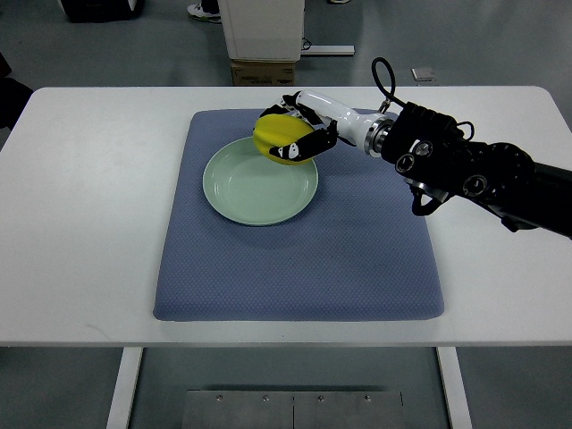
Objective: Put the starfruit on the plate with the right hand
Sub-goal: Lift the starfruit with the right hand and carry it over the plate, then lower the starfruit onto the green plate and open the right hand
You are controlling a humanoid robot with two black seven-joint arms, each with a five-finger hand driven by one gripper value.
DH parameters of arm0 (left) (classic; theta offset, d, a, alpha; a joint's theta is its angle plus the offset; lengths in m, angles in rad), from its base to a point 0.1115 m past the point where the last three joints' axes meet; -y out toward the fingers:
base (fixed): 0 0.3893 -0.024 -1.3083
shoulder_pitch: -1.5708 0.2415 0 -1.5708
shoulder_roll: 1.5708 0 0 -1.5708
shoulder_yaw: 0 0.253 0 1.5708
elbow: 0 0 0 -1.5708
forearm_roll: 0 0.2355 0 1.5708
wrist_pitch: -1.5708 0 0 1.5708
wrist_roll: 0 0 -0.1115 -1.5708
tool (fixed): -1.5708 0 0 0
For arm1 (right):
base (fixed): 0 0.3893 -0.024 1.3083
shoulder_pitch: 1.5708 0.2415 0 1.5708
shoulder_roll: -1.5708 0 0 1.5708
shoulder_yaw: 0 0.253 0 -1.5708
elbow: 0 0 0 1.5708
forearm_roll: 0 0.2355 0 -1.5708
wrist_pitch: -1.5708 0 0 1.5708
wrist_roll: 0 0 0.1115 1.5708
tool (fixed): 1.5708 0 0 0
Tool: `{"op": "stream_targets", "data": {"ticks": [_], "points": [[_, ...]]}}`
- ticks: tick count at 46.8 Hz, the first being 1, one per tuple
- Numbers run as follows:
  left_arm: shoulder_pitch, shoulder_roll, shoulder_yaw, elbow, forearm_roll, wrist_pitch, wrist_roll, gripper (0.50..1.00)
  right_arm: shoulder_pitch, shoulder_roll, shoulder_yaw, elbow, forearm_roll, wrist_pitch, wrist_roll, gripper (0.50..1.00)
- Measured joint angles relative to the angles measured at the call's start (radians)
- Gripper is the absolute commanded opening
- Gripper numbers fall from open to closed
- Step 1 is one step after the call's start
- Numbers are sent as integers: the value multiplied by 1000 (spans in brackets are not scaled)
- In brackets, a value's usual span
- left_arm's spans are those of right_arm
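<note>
your right hand (pixel 299 132), white-shelled with black fingers, is wrapped around the one ridged yellow starfruit (pixel 282 141), and the fruit sits right in the palm over the far right rim of the single pale green round plate (pixel 259 192), with the plate's open centre lying toward the robot and to the left of it. the fruit's long axis seems to run roughly left to right (hard to tell under the fingers), so i judge the coming move is a short carry inward and down before letting go. there is one blue quilted mat (pixel 299 259) on the white table (pixel 80 223), and no left hand in view.
</note>
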Motion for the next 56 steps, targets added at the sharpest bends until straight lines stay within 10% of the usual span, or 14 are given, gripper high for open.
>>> {"op": "stream_targets", "data": {"ticks": [56], "points": [[0,0,0,0,0,0,0,1000,-66,92,-40,-129,-9,0,-2,520]]}}
